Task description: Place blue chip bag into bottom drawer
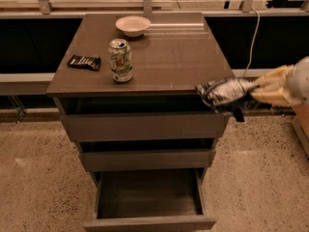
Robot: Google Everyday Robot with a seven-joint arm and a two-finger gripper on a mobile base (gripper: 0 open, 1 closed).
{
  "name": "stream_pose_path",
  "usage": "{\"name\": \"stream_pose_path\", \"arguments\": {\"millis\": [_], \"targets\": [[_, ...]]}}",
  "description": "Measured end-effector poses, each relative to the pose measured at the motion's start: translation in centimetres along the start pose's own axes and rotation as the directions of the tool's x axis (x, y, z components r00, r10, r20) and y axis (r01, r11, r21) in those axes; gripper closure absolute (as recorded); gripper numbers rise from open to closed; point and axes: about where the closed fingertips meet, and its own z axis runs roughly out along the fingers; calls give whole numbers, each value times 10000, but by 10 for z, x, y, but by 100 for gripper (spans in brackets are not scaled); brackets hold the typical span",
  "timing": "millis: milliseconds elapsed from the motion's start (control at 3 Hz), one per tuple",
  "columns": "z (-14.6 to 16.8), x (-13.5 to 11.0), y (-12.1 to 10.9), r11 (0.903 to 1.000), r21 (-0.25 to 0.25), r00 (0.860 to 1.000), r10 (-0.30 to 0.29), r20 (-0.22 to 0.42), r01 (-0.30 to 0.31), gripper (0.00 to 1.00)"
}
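Nearest the camera, the bottom drawer (149,223) stands pulled out over the speckled floor (38,178), its shallow dark interior open to view with nothing visible inside. Above it the middle drawer (147,159) sits slightly out, and the top drawer (145,125) a little less so.

A little above the height of the cabinet top, just off the cabinet's front right corner, the gripper (248,88) reaches in from the right edge on a cream-coloured arm (280,85). It is clamped on the blue chip bag (222,92), which hangs in the air clear of the cabinet top (174,57), well above the bottom drawer and to its right.

On the cabinet top, a soda can (120,60) stands upright near the front left, with a flat black wrapper (84,62) lying to its left. Farther back, a small pale bowl (133,25) rests near the rear edge.
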Motion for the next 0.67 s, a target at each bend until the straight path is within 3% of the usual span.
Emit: {"name": "stream_pose_path", "arguments": {"millis": [333, 667], "targets": [[29, 37, 45, 9945, -920, 9977, 447, -503, -492, 100], [29, 37, 45, 9945, -920, 9977, 447, -503, -492, 100]]}}
